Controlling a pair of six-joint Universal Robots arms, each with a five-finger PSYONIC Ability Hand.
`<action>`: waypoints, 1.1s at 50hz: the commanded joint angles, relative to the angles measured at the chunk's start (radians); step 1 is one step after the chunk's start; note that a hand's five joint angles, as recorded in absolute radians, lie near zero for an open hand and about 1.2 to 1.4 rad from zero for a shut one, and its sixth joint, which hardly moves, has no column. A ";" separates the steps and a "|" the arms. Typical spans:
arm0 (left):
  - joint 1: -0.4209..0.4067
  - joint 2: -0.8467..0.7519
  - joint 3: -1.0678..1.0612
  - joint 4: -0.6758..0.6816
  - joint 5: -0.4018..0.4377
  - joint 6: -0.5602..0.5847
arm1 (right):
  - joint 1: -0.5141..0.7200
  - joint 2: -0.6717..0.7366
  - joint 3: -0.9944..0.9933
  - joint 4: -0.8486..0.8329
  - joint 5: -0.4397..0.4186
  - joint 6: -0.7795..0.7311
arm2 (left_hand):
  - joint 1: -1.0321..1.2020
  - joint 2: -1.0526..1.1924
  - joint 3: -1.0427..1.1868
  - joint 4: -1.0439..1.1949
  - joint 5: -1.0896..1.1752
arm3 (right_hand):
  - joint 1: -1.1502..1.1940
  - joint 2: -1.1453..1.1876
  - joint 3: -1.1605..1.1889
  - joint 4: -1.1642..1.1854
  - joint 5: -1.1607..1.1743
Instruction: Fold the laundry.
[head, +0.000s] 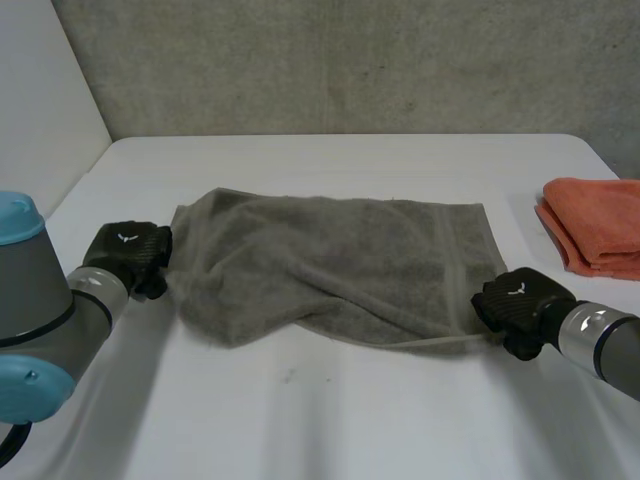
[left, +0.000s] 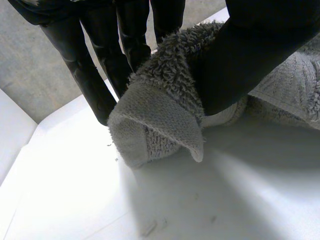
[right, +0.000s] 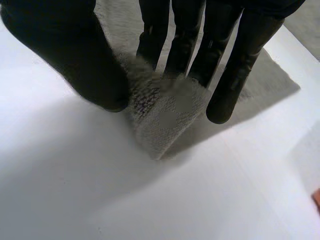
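Note:
A grey towel (head: 330, 265) lies rumpled across the middle of the white table (head: 330, 420), its left part bunched up. My left hand (head: 130, 255) is at the towel's left near corner. In the left wrist view that corner (left: 160, 117) is pinched between the thumb (left: 250, 55) and the fingers (left: 95, 75) and lifted just off the table. My right hand (head: 520, 300) is at the right near corner. In the right wrist view the corner (right: 165, 120) stands up between the thumb (right: 75, 55) and the fingers (right: 235, 75), which hold it.
A folded orange cloth (head: 595, 225) lies at the table's right edge, beyond my right hand. A grey wall runs behind the table's far edge. Bare table lies in front of the towel.

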 joint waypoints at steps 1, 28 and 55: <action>0.001 0.019 0.001 0.000 0.001 0.002 | -0.023 -0.003 0.008 -0.123 -0.009 0.271 | 0.267 0.201 0.209 0.197 0.254 | -0.078 -0.247 -0.257 -0.265 -0.255; 0.026 -0.003 0.019 -0.030 0.001 0.028 | -0.052 -0.007 0.047 -0.115 -0.009 0.134 | 0.267 0.201 0.209 0.197 0.254 | 0.463 0.294 0.284 0.276 0.286; 0.098 0.171 -0.180 -0.274 0.002 0.376 | -0.210 -0.121 -0.045 0.371 0.004 -0.081 | 0.267 0.201 0.209 0.197 0.254 | 0.463 0.294 0.284 0.276 0.286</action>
